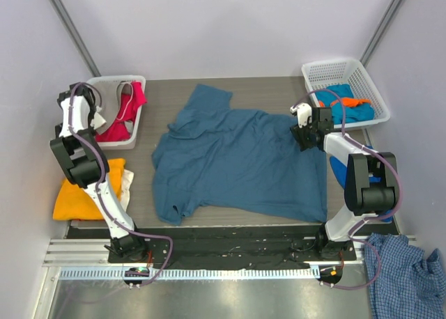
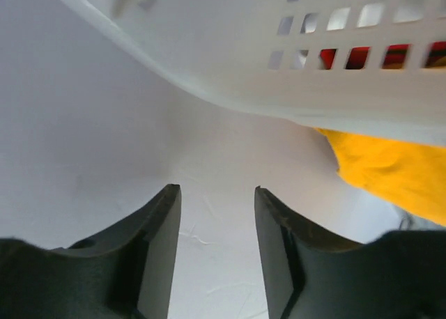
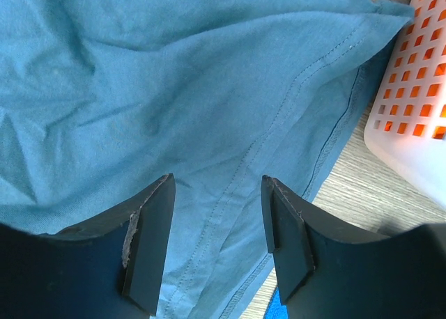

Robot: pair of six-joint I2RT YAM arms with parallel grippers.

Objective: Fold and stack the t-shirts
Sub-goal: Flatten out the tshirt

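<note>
A large dark teal-blue t-shirt (image 1: 237,162) lies spread flat on the table. My right gripper (image 1: 306,127) is open and empty, just above the shirt's right edge. In the right wrist view the gripper (image 3: 217,183) hovers over a stitched seam of the shirt (image 3: 174,89). An orange t-shirt (image 1: 83,193) lies folded at the left. A red t-shirt (image 1: 125,113) sits in the left basket. My left gripper (image 1: 94,113) is open and empty beside that basket. The left wrist view shows the gripper (image 2: 216,193) over a white surface, with the orange t-shirt (image 2: 390,173) to its right.
A white mesh basket (image 1: 104,82) stands at the back left and shows in the left wrist view (image 2: 279,61). Another basket (image 1: 327,72) at the back right holds turquoise and orange clothes (image 1: 345,103). A blue-and-white checked shirt (image 1: 408,274) lies at the near right.
</note>
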